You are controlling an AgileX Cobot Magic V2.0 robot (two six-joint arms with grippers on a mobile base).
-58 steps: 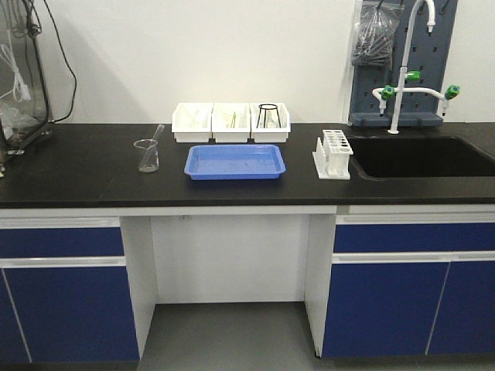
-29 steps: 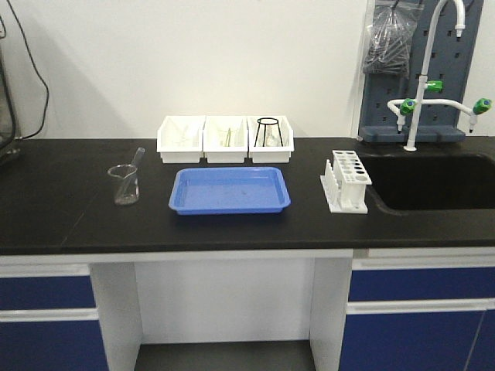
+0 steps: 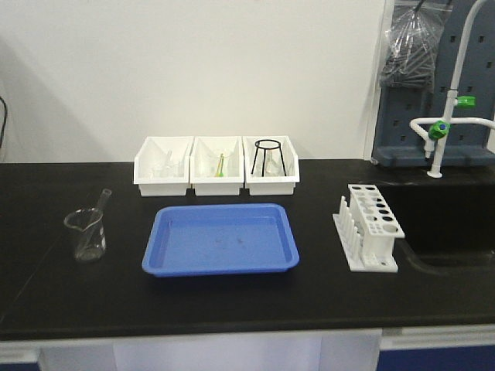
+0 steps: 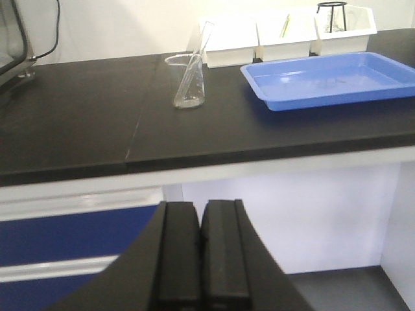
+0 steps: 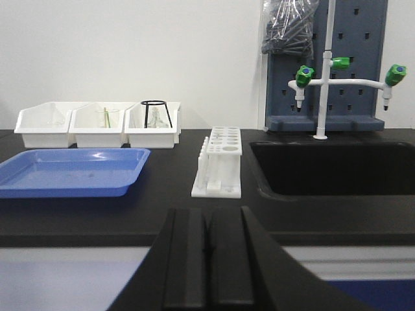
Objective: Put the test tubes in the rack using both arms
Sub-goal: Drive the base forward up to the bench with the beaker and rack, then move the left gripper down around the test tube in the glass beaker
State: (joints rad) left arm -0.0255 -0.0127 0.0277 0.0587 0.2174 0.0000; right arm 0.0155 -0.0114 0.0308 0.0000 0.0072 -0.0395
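Observation:
One clear test tube (image 3: 104, 198) leans in a glass beaker (image 3: 85, 243) at the bench's left; the left wrist view shows the same test tube (image 4: 202, 45) and beaker (image 4: 183, 87) ahead. The white rack (image 3: 373, 228) stands at the right beside the sink, its holes unfilled; it is straight ahead in the right wrist view, rack (image 5: 219, 162). My left gripper (image 4: 200, 206) is shut and empty, low in front of the bench edge. My right gripper (image 5: 207, 212) is also shut and empty, before the bench edge. Neither gripper shows in the front view.
A blue tray (image 3: 220, 270) lies mid-bench. Behind it stand three white bins (image 3: 217, 184); the right one holds a black tripod ring (image 3: 268, 157). A black sink (image 5: 337, 168) and a white faucet (image 3: 456, 116) are to the right of the rack.
The front view has closed in on the bench: everything on it looks larger and lower in frame, and the cabinets have mostly dropped out of view. The things on the bench kept their places.

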